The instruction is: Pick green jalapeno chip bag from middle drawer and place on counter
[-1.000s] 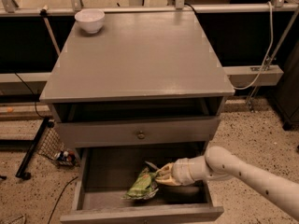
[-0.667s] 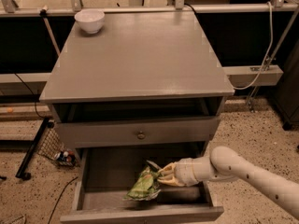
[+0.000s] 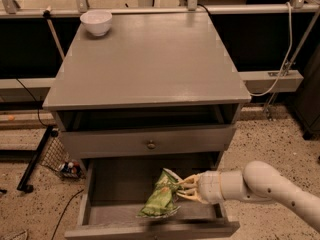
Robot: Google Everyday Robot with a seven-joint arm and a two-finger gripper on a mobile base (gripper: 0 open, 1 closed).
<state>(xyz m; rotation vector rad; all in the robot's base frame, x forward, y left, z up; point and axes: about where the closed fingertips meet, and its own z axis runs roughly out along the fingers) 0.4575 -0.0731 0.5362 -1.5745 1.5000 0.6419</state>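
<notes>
Gripper [image 3: 186, 189] entering from 3 o'clock, fingers pinched on the upper edge of the green jalapeno chip bag [image 3: 160, 201] in the open middle drawer [image 3: 112, 211] — best withdrawn toward 6 o'clock, clearing the knobbed drawer front [image 3: 115, 143], then raised to the counter [image 3: 150, 59].

Claw [image 3: 186, 188] inside the middle drawer [image 3: 111, 212] has free room upward; the knobbed drawer front [image 3: 125, 143] overhangs behind.

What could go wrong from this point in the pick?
The gripper meets only the upper right edge of the green jalapeno chip bag, so the foil may slip free. Lifting out of the middle drawer, the bag could catch on the knobbed drawer front or the counter overhang.
</notes>
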